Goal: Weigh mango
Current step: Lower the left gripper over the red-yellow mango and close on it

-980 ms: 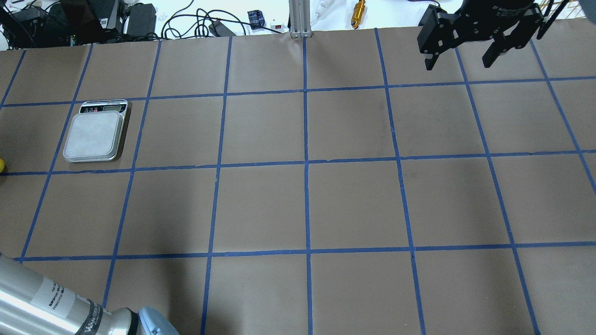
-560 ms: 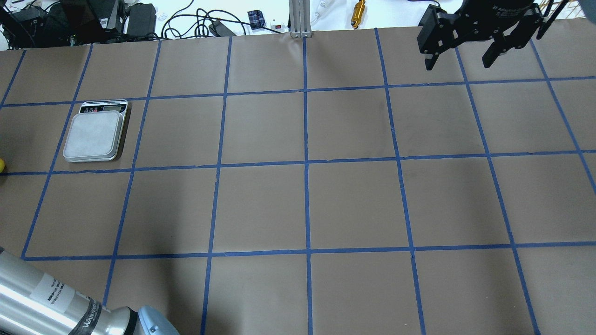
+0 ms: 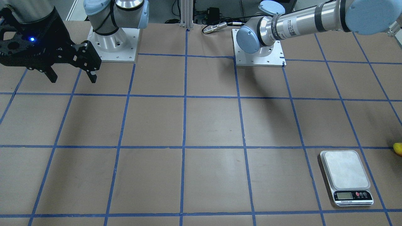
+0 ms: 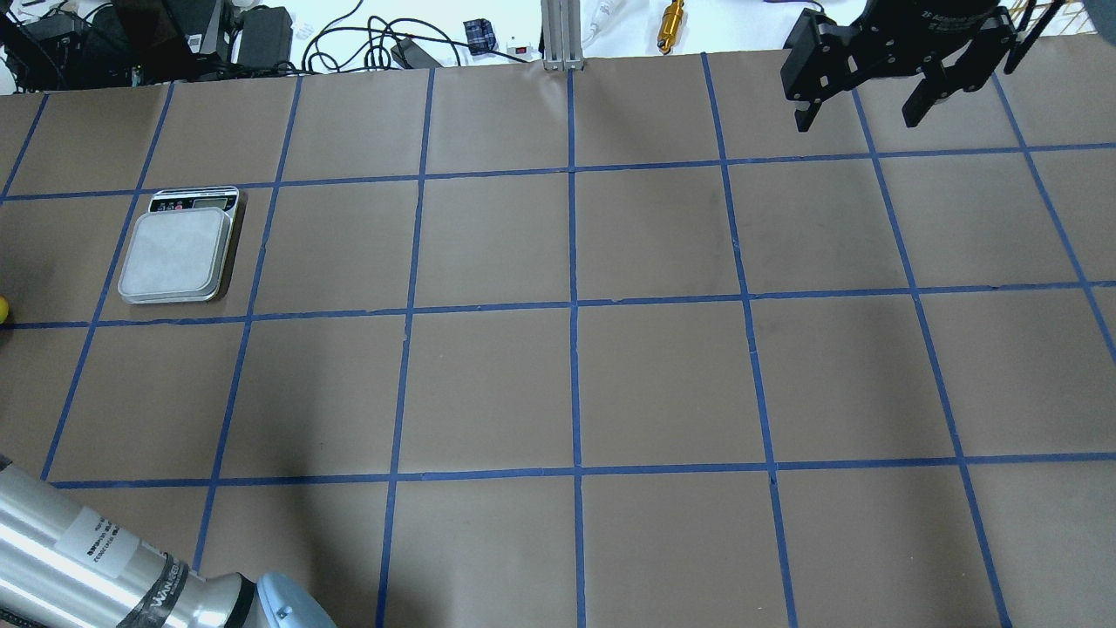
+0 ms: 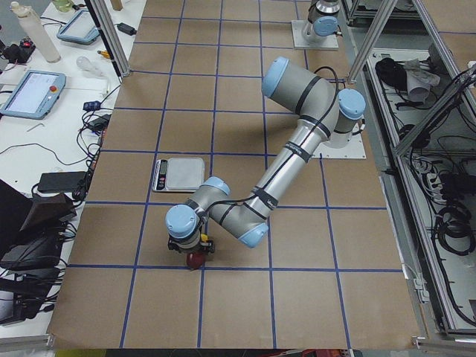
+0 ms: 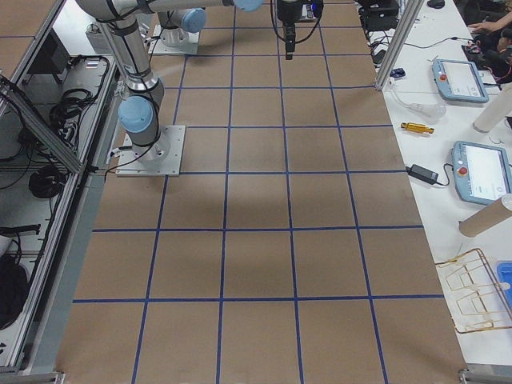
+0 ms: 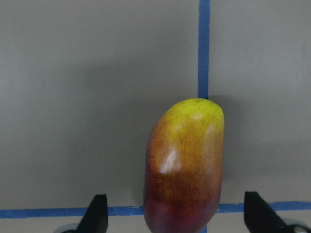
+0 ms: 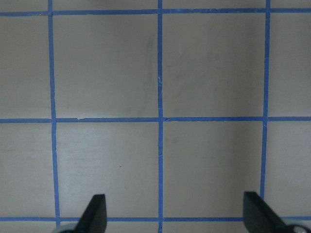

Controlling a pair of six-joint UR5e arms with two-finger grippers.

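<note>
L gripper (image 7: 177,217) straddles mango (image 7: 187,160) on tape line (image 7: 204,48) near scale (image 4: 179,253); jaws spread wide, gripping nothing, prob. to clear fruit's width before closing. R gripper (image 4: 857,120) parked far off, jaws apart, empty.

Brown paper-covered table (image 4: 488,384), blue tape grid (image 4: 573,305), white side bench (image 5: 52,111)
</note>
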